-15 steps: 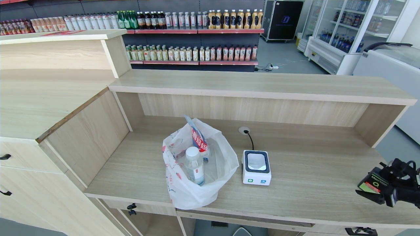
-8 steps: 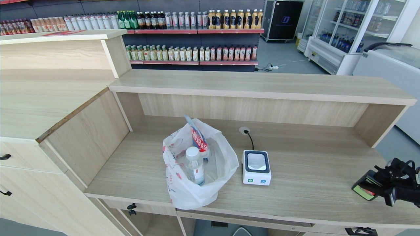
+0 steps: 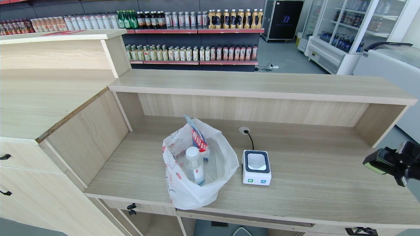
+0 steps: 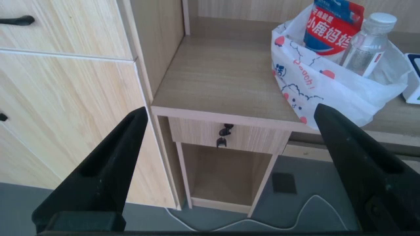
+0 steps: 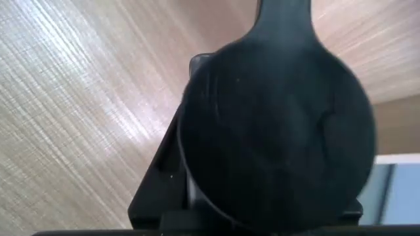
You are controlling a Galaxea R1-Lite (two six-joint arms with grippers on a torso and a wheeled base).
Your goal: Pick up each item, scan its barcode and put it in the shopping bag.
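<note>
Black-green box was pinched in right jaws at tabletop right end, well apart from scanner; left jaws were spread wide.

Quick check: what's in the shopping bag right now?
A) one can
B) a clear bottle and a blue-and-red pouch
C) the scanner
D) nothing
B: the clear bottle and blue-and-red pouch stand in the shopping bag; the scanner sits on the counter beside it, and the right gripper holds a dark box.
</note>
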